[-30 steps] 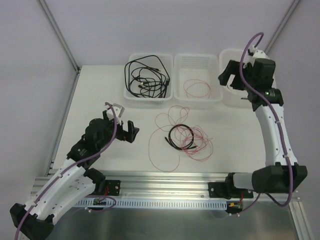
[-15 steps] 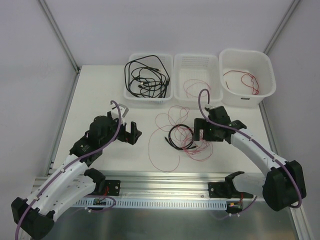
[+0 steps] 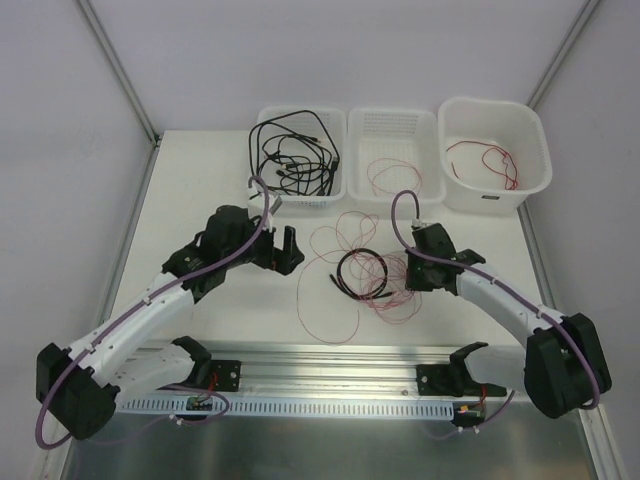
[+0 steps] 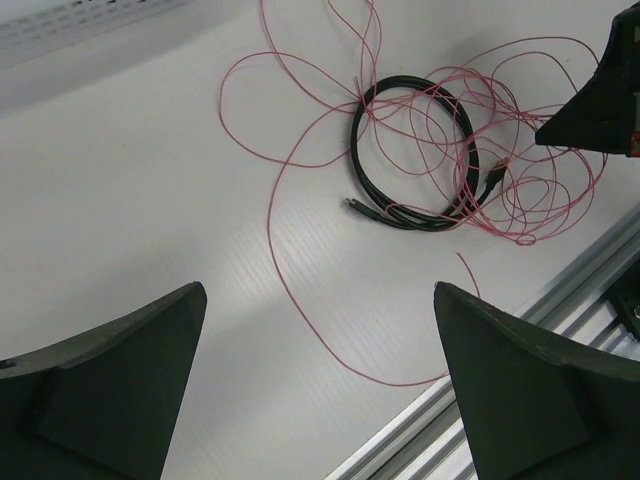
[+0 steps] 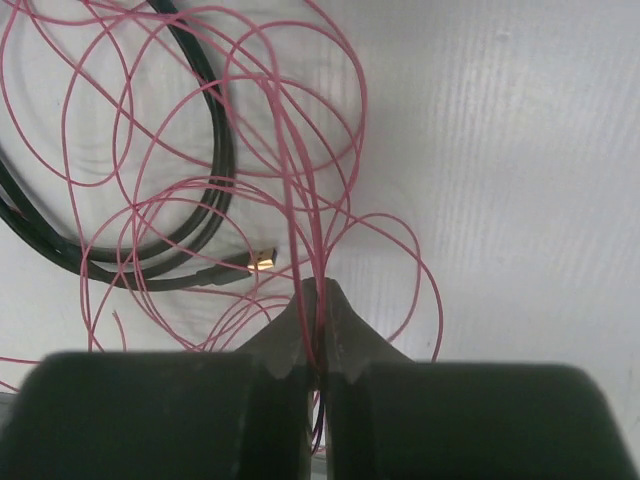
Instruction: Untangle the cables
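A tangle of cables lies mid-table: a coiled black cable [image 3: 362, 272] threaded through loops of thin red wire [image 3: 325, 300]. My right gripper [image 3: 412, 272] sits at the tangle's right edge. In the right wrist view it [image 5: 320, 290] is shut on a few strands of red wire [image 5: 290, 130], beside the black cable [image 5: 218, 150] and its gold plug [image 5: 262, 260]. My left gripper [image 3: 288, 250] hovers open just left of the tangle. In its wrist view the jaws [image 4: 318, 290] stand wide above a red wire loop [image 4: 270, 210], with the black coil [image 4: 354, 140] further off.
Three white bins line the back: the left one [image 3: 295, 203] holds black cables, the middle one [image 3: 395, 198] a red wire, the right tub [image 3: 497, 196] a red wire. An aluminium rail [image 3: 350, 355] runs along the near edge.
My right arm swung from the back right tub down to the tangle and shut on red wire strands. My left arm reached right, toward the tangle, still open.
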`<state>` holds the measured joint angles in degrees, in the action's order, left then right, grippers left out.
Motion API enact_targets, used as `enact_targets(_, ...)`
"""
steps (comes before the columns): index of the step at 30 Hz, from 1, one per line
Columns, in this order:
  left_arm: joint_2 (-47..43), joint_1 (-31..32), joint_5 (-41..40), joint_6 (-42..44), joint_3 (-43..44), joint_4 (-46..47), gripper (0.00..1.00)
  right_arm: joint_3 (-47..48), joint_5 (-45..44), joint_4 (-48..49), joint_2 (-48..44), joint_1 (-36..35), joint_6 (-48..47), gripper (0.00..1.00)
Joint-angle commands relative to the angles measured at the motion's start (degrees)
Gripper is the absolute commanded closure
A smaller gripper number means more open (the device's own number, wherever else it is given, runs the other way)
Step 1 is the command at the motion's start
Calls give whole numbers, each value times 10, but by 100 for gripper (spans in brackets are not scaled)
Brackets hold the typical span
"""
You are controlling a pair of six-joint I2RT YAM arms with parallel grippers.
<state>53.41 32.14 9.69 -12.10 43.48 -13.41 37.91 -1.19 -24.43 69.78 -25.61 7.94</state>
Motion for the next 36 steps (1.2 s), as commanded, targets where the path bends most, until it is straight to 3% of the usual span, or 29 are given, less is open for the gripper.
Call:
enact_targets(1,66,53,-35,-31,59,8,1,1,-61,-45,-46,-1,-7,99)
enact_targets(9,262,117,-119,-102,181,7,2,9,-168,-152,-214,-1,-9,99)
enact_targets(16,420,160,-152,-116,275,-5,30,2,-142,-153,-242,-1,8,99)
enact_targets(18,461,173,-157,-108,302,-7,32,-8,-137,-148,-249,-1,10,99)
enact_targets(24,542,201,-144,-89,357,-19,42,-23,-128,-141,-254,-1,12,99)
enact_targets(36,590,222,-143,-137,347,-29,63,-24,-120,-135,-257,-1,11,99)
